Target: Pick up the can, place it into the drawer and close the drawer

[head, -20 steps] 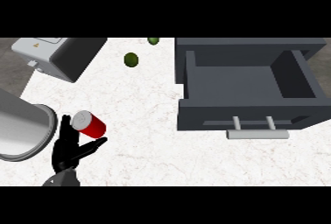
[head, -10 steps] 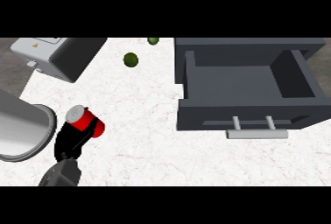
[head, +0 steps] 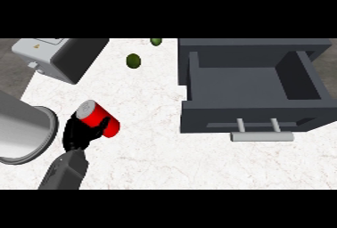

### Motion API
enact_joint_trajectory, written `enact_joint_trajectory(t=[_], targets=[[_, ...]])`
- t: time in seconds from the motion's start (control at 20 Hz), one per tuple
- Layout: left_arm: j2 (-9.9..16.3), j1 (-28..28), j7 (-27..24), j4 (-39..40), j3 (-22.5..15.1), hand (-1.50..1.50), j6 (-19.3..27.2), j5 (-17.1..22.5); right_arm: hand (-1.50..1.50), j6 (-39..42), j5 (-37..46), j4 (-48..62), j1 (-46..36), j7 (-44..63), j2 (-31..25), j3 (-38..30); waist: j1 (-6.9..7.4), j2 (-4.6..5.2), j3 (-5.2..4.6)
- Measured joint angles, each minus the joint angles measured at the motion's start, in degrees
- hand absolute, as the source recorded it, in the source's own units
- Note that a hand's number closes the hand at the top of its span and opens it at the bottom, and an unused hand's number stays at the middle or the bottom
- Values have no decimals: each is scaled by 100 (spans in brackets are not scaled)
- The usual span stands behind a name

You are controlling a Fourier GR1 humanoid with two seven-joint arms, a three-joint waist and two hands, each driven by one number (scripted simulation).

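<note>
Your black left hand (head: 80,133) grips the red cylindrical can (head: 99,119); next carry it rightward into the open grey drawer (head: 253,82)

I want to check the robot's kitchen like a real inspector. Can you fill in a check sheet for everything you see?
Surface: white marbled counter.
Job's things: red can, tilted, in the left robot hand; grey drawer open, nothing seen inside.
Clutter: two small green things near the far edge; grey box far left; metal pot at the left.
Hands: left robot hand curled round the can; right not in view.
Cables: nothing seen.
Surroundings: dark floor at the left.
</note>
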Motion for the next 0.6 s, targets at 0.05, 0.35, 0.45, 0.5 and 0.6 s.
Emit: enact_joint_trajectory(t=[0.05,0.35,0.45,0.5,0.6], targets=[[-67,2,3,-53,-82,150,-13,-30,-150,-32,1,-40,-18,44,12,-2,4,0,-1],[-317,192,285,-859,-538,150,-56,-117,-150,-228,98,-134,-28,81,56,138,31,-7,1],[-338,245,443,-1144,-646,150,-65,-105,-150,-223,100,-77,-41,20,28,103,32,-8,1],[-387,266,511,-1307,-745,150,7,-99,-150,-275,47,-149,-58,103,8,90,33,-8,2],[-450,263,769,-1710,-933,150,206,-69,-150,-358,125,-222,-62,91,24,177,39,-10,2]])
